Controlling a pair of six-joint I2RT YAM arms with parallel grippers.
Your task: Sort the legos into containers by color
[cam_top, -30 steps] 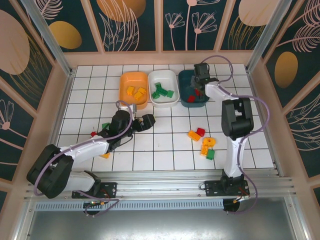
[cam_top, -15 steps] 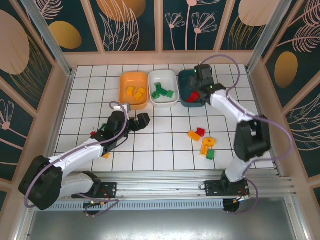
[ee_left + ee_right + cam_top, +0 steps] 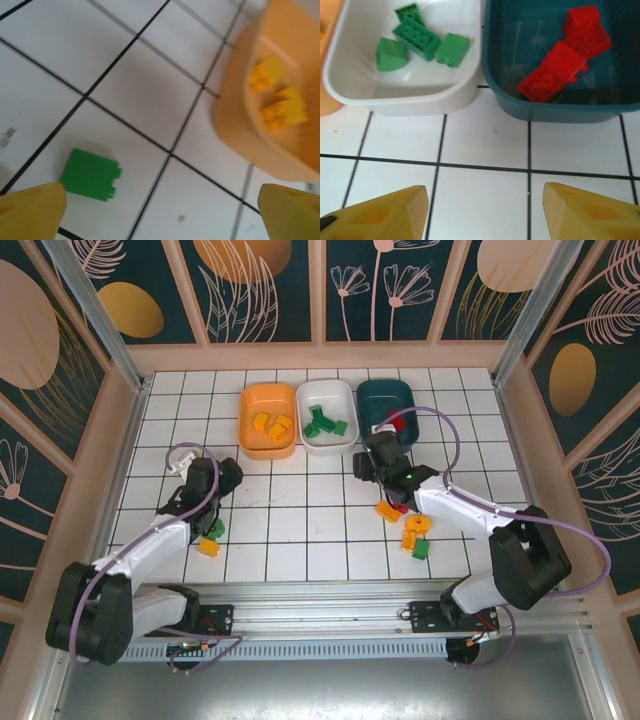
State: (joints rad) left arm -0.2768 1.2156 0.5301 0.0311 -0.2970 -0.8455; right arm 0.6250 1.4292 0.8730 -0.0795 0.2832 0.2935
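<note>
White tiled table [image 3: 320, 530]: left arm [image 3: 150, 540] bent low, left tool [image 3: 160, 212] agape; right arm [image 3: 460, 505] outstretched, right tool [image 3: 485, 210] agape, empty

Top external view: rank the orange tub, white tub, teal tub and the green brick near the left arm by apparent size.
1. Orange tub, white tub and teal tub: alike, so no ranking; the right arm hides the teal one's near edge.
2. Green brick: far smaller.

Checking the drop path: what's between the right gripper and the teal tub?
Bare white tile, in the right wrist view, between the open right gripper and the teal tub.
</note>
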